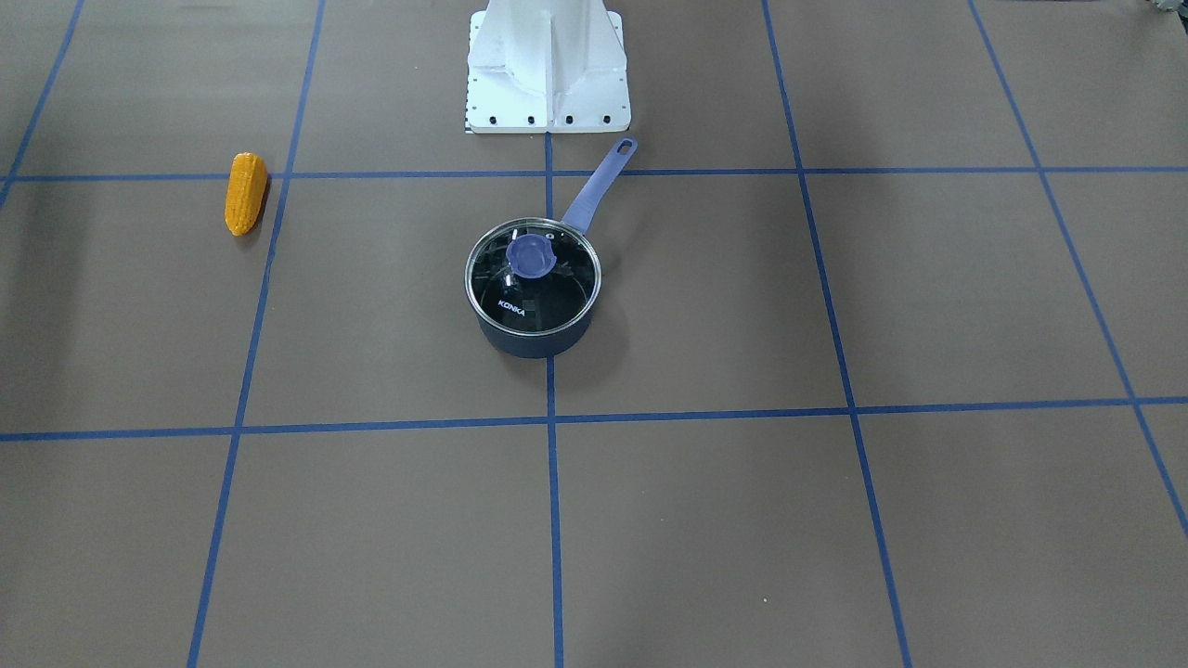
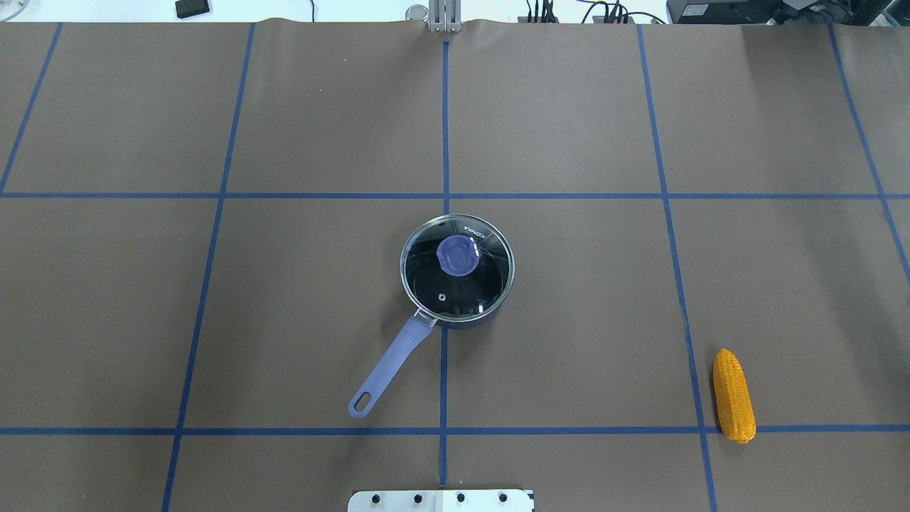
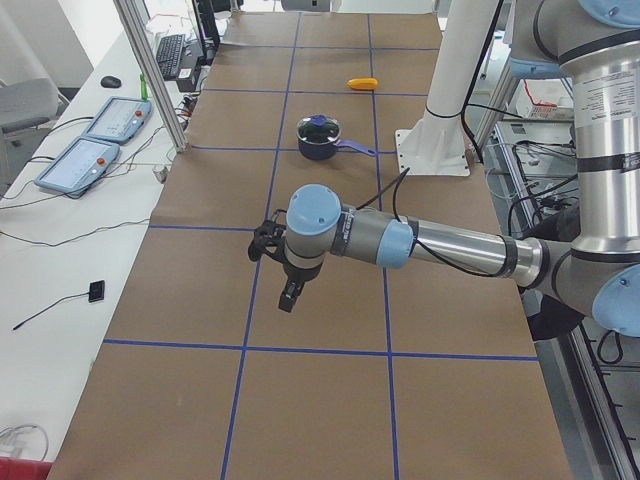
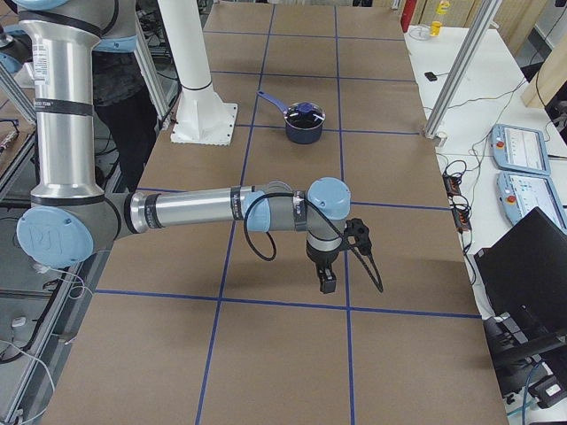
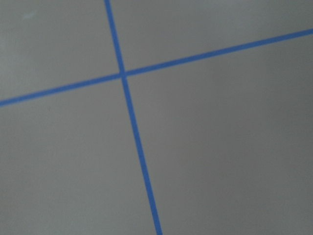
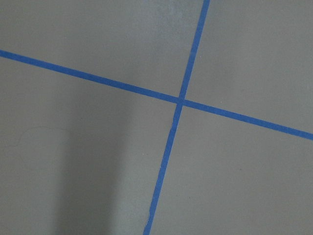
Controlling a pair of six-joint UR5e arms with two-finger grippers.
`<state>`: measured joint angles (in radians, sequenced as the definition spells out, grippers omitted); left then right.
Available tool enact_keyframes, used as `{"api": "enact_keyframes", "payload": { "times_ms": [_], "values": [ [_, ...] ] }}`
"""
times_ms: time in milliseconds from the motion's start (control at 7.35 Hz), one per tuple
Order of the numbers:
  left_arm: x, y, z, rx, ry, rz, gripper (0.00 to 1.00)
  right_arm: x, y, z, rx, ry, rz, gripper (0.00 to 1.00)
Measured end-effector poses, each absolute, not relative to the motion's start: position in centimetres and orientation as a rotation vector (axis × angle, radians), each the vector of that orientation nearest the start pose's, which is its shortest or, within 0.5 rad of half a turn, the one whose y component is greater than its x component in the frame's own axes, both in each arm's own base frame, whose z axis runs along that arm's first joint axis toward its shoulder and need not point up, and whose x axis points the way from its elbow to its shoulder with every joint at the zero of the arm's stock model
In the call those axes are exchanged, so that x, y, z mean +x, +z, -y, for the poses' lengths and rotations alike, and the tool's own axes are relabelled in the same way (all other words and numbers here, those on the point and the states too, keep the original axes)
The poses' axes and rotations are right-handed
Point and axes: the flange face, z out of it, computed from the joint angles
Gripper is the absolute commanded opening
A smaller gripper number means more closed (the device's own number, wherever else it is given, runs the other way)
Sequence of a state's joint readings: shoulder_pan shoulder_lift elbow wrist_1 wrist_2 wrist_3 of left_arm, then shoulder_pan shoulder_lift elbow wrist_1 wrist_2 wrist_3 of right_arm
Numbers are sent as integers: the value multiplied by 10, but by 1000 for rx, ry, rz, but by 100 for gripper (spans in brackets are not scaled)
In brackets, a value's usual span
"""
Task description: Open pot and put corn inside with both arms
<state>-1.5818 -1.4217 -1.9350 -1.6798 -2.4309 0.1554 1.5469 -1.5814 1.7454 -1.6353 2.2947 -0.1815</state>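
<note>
The dark blue pot (image 1: pixel 531 341) stands mid-table with its glass lid (image 1: pixel 548 301) on, and the lid's purple knob (image 1: pixel 531 255) is on top. Its purple handle (image 1: pixel 599 186) points toward the robot base. In the overhead view the pot's lid (image 2: pixel 469 284) is centred. The orange-yellow corn (image 2: pixel 734 395) lies flat on the robot's right, far from the pot, and also shows in the front view (image 1: pixel 245 193). The left gripper (image 3: pixel 288 295) hangs over the table well left of the pot. The right gripper (image 4: pixel 326 282) hangs well to its right. I cannot tell whether either is open or shut.
Brown table cover with a blue tape grid. The white base mount (image 1: pixel 548 65) stands behind the pot. Teach pendants (image 3: pixel 95 140) and cables lie on the white bench beyond the table's far edge. Both wrist views show only table and tape lines.
</note>
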Motion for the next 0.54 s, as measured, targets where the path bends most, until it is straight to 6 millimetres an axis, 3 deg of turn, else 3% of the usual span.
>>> {"api": "enact_keyframes", "payload": {
  "times_ms": [408,544],
  "values": [
    [-54,488,448,533,375,-927,98,57,561,504,249,-240,708,100],
    [-39,470,454,571,411,-963,99,55,554,507,316,-248,706,100]
  ]
}}
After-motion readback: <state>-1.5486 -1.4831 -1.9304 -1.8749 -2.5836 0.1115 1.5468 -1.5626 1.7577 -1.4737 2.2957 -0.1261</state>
